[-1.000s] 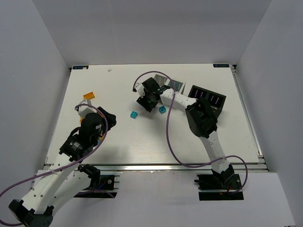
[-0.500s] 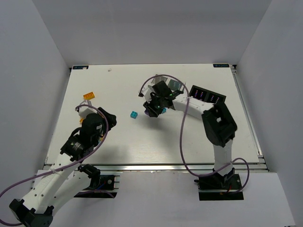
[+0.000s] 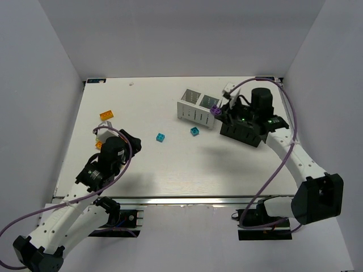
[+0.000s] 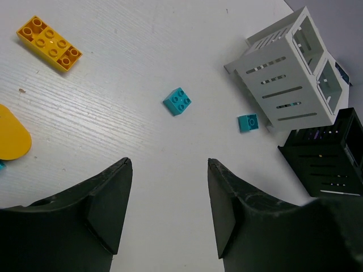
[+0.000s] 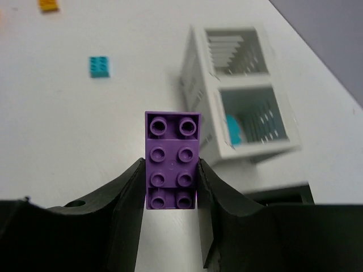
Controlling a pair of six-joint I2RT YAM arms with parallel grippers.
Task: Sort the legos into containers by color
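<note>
Purple brick (image 5: pixel 172 160) pinched on its long sides by right fingers (image 5: pixel 127 204), held aloft just beside white container (image 5: pixel 195 96). Likely light, rigid, slick plastic; flat sidewalls look the sane grip. Left fingers (image 4: pixel 108 198) spread, empty, well apart from it.

Containers: 2, one white container (image 3: pixel 195 115) and one black container (image 3: pixel 244 136). Cyan: 4, namely left loose cyan brick (image 3: pixel 161 137) and right loose cyan brick (image 3: pixel 194 131) mid-frame in the top view, plus boxed cyan brick (image 5: pixel 232 129) inside the white one and another partly in view by the rounded orange piece. Orange: 2, left side of the left wrist view, a flat orange brick (image 4: pixel 49 43) and a rounded orange piece (image 4: pixel 11 139). Purple brick (image 5: pixel 172 160): 1.
</note>
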